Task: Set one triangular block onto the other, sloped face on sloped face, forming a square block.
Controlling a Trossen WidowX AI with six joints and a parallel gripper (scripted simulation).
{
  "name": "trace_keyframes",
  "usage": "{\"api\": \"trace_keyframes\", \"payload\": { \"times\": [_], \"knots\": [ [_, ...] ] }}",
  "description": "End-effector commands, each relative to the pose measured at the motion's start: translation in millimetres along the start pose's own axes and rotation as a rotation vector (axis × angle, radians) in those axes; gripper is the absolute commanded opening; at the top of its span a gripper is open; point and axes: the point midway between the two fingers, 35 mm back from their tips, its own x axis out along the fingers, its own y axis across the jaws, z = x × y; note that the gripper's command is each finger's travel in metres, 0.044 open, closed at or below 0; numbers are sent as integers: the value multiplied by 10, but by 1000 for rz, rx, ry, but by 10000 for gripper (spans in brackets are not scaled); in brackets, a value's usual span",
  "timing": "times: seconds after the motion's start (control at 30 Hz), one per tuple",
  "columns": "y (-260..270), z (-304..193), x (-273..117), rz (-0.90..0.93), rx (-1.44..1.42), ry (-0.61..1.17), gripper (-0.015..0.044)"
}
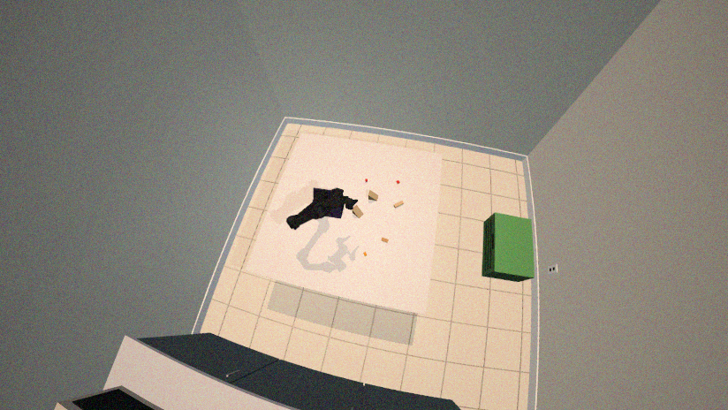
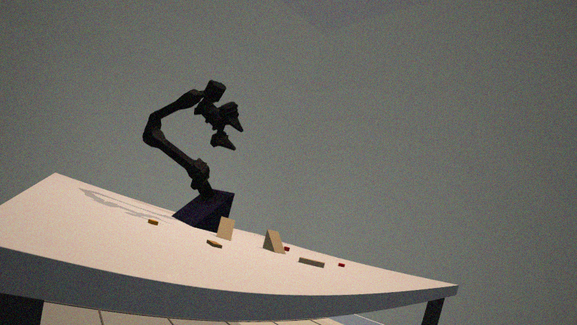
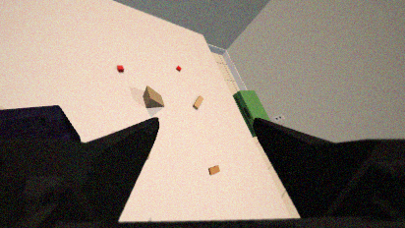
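Two tan triangular blocks stand apart on the white table. One block (image 1: 357, 210) (image 2: 225, 228) is close to the arm's base. The other block (image 1: 373, 194) (image 2: 274, 241) lies further out and also shows in the wrist view (image 3: 153, 96). My gripper (image 2: 233, 136) (image 1: 351, 203) is open and empty. It hangs high above the table, over the area beside the near block. In the wrist view the two dark fingers stand wide apart with the table and a small orange piece between them. The near block is hidden in the wrist view.
A flat tan block (image 1: 398, 204) (image 2: 311, 262) (image 3: 198, 102), two small orange pieces (image 1: 384, 239) (image 1: 365, 253) and two red cubes (image 1: 366, 180) (image 1: 397, 181) lie on the table. A green box (image 1: 508, 246) stands on the floor to the right.
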Motion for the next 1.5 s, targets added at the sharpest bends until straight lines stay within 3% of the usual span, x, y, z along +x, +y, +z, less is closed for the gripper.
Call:
{"api": "trace_keyframes", "payload": {
  "times": [0.0, 0.2, 0.57, 0.83, 1.03, 1.47],
  "knots": [
    [-24, 21, 296, 86, 111, 90, 440],
    [-46, 60, 651, 164, 313, 214, 440],
    [168, 117, 1725, 213, 810, 611, 440],
    [506, 79, 2337, 135, 1048, 852, 440],
    [922, -1, 2827, -39, 1281, 1079, 440],
    [990, -27, 2896, -64, 1305, 1102, 440]
  ]
}}
